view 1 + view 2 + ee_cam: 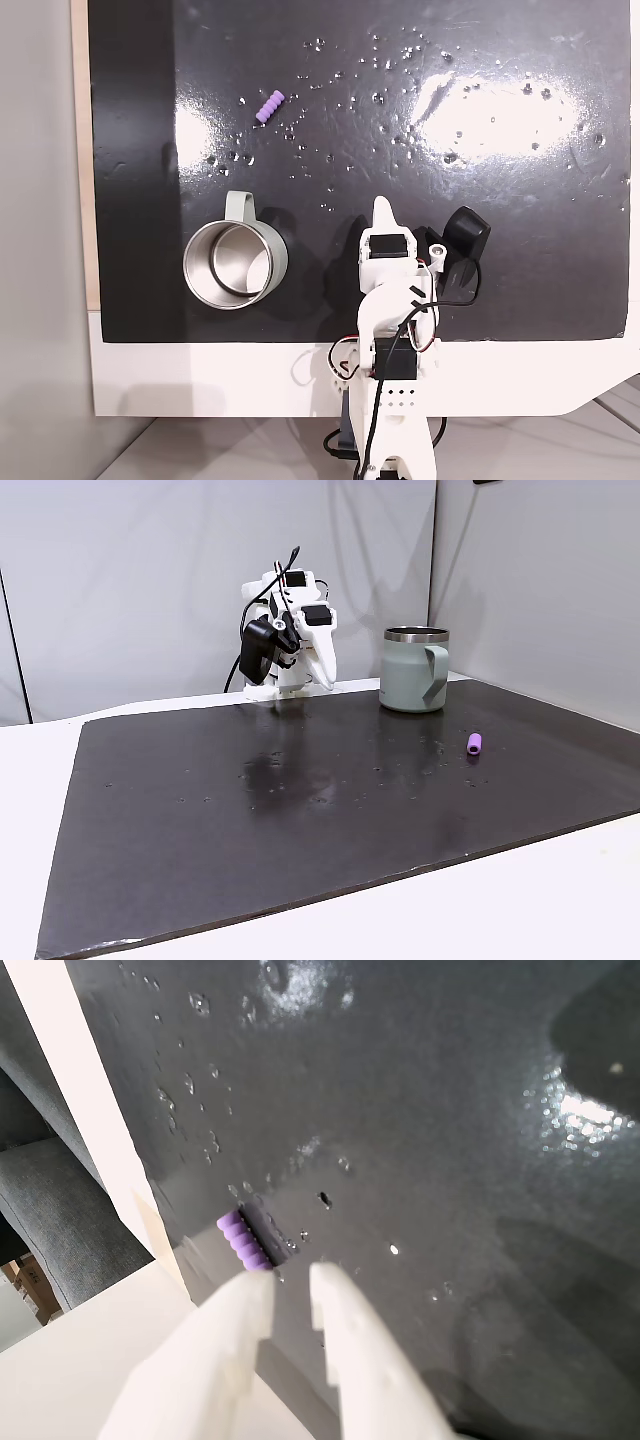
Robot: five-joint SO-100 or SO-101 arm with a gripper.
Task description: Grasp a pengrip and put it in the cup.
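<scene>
Right, quick notes on where the pengrip sits vs the gripper.

Pengrip pos: pengrip (270, 105) lies loose on the black mat (500, 260), far side from the arm base in the top-down fixed view, toward the upper left. Nothing touching it.

Pengrip vs cup: cup (236, 262) stands upright, open mouth up, nearer the arm base; pengrip well apart from it, further out on the mat. In the side-on fixed view the pengrip (475, 744) is in front of and a bit right of the cup (415, 670).

Gripper pos: gripper (383, 208) is folded back near the base, to the right of the cup in the top-down view, tips pointing out across the mat. Well apart from the pengrip.

Direction to go: from the tips, pengrip lies ahead and to the left in the top-down view. Cup sits roughly beside the arm, not betw tips and pengrip, so reach path looks free, I'd judge.

Long axis: pengrip runs diagonal in the top-down view, lower-left to upper-right. Wrist view shows it (245, 1240) slanting just beyond the left finger, off the gap's centre line.

Jaw state: fingers (345, 1330) slightly parted in the wrist view, narrow gap, nothing betw them. Gripper (290, 1285) holds nothing.

Next move needs (judgement): extend fwd, swing left, widen jaws, rotate wrist so the fingers close across the short ribbed width, not end to end.

Progress: grasp not yet made; cup looks empty inside.
</scene>
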